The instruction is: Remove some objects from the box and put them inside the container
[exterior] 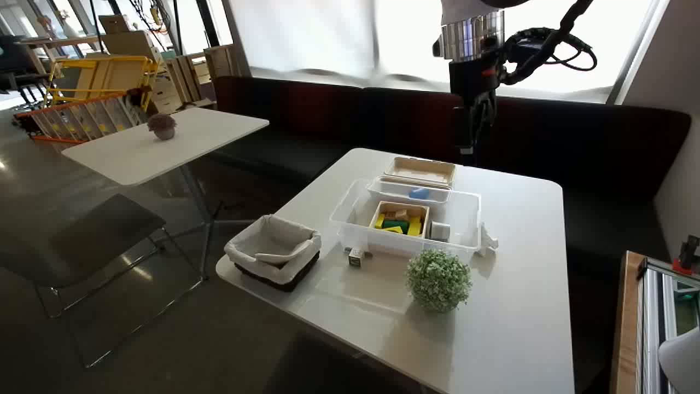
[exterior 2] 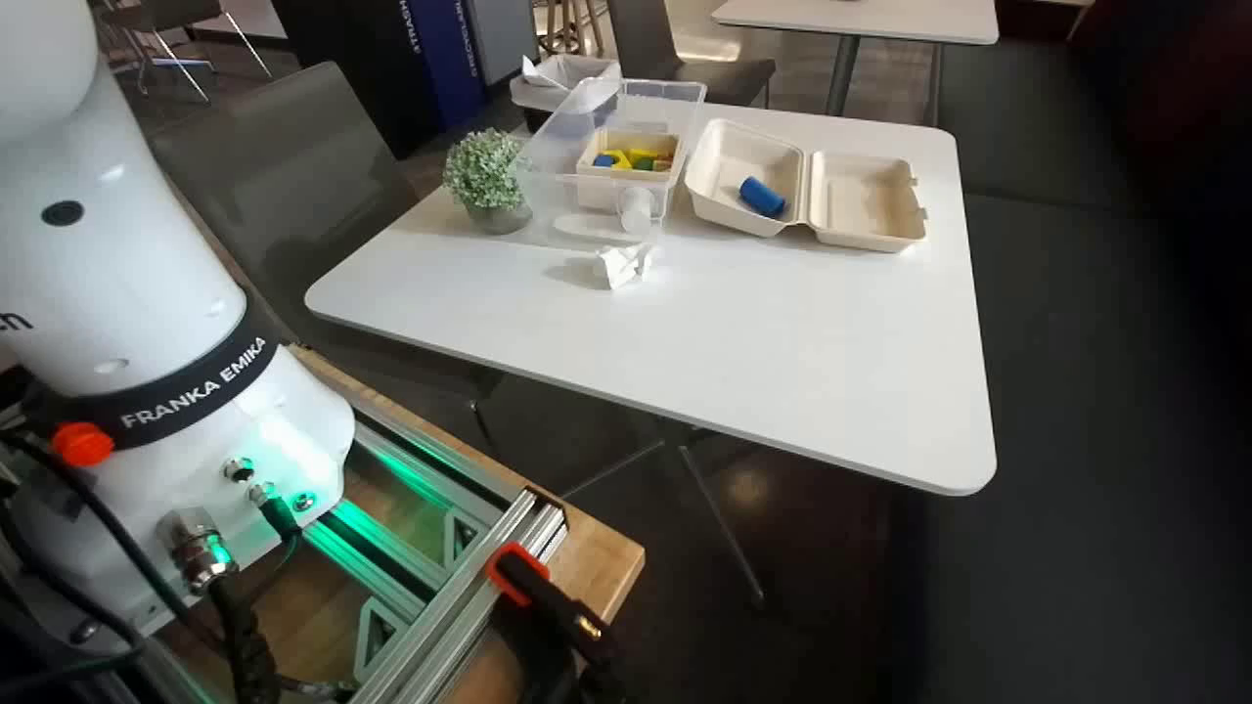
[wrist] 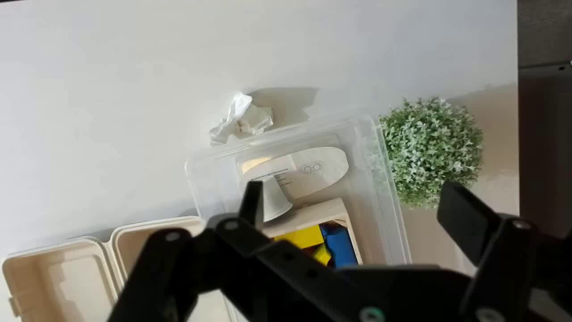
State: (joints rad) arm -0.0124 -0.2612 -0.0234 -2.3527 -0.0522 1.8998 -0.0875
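Note:
A small beige box (exterior 2: 599, 189) stands inside a large clear plastic bin. It holds several blocks: yellow ones (exterior: 415, 225), a green one (exterior: 395, 224) and a blue one (wrist: 340, 247). A beige hinged container (exterior 2: 871, 200) lies open beside the bin, with a blue cylinder (exterior 2: 761, 198) in one half. The container also shows in the wrist view (wrist: 58, 273), partly hidden by the gripper. In an exterior view my gripper (exterior: 467, 149) hangs high above the table, pointing down. In the wrist view my gripper (wrist: 357, 210) has its fingers wide apart with nothing between them.
The clear bin (wrist: 393, 214) has high walls and also holds a white cup (exterior: 439, 231) and a pale oval piece (wrist: 313, 172). Crumpled paper (exterior 2: 624, 265) and a leafy plant (exterior: 439, 280) stand next to it. A lined basket (exterior: 273, 249) and small cube (exterior: 356, 257) are nearby.

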